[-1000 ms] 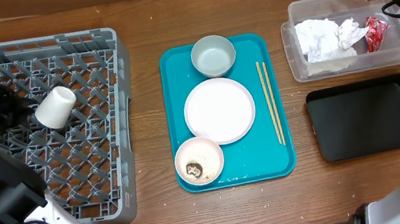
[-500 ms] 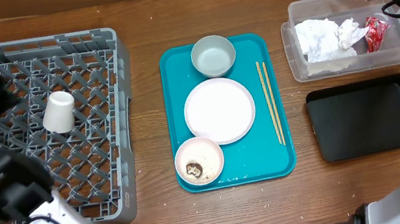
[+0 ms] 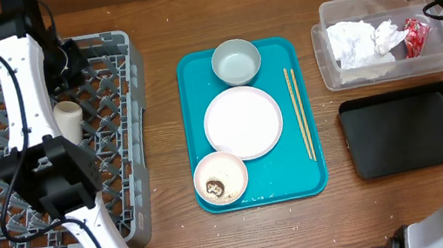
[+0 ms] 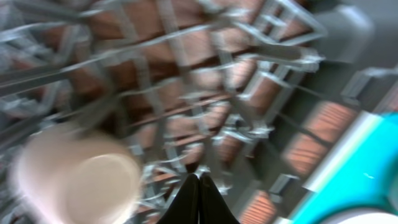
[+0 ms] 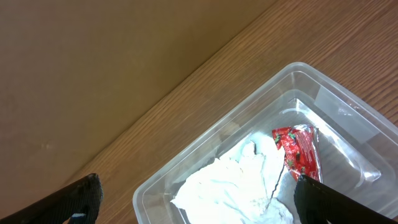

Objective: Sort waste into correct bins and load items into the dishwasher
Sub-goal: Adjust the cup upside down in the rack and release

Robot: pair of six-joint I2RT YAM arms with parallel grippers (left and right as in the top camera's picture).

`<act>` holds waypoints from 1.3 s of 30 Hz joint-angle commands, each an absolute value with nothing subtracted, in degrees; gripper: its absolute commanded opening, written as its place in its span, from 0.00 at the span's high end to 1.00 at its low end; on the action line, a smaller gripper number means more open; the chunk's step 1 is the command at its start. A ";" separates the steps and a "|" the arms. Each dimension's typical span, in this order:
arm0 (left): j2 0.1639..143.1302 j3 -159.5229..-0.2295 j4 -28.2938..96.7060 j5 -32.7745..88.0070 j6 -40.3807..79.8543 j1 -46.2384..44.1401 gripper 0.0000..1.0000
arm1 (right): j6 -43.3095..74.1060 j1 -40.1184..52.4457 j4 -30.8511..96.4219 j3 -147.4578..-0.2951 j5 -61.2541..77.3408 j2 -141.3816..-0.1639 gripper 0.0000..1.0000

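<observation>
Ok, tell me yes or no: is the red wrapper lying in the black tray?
No, the red wrapper lies in the clear tub, beside the crumpled white napkins.

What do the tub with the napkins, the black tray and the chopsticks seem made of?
The tub: clear glossy plastic, it seems; the napkins show through its walls. The black tray: probably matte plastic, evenly dull. The chopsticks: pale and thin, likely wood or bamboo; grain not visible.
</observation>
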State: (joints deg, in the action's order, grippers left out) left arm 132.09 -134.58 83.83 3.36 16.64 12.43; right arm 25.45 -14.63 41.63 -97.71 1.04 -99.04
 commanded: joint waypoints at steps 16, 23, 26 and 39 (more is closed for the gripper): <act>130.93 -133.34 89.12 -6.72 20.18 14.24 0.96 | 25.74 -14.72 41.30 -98.32 0.47 -98.04 0.00; 130.93 -131.94 86.70 -6.24 20.18 15.16 0.96 | 25.74 -14.72 41.30 -98.32 0.49 -98.04 0.00; 130.93 -131.81 86.78 -6.13 20.16 15.53 0.96 | 25.74 -14.72 41.30 -98.32 0.47 -98.04 0.00; 130.93 -131.35 90.67 -6.52 20.18 18.06 0.96 | 25.74 -14.72 41.30 -98.32 0.47 -98.04 0.00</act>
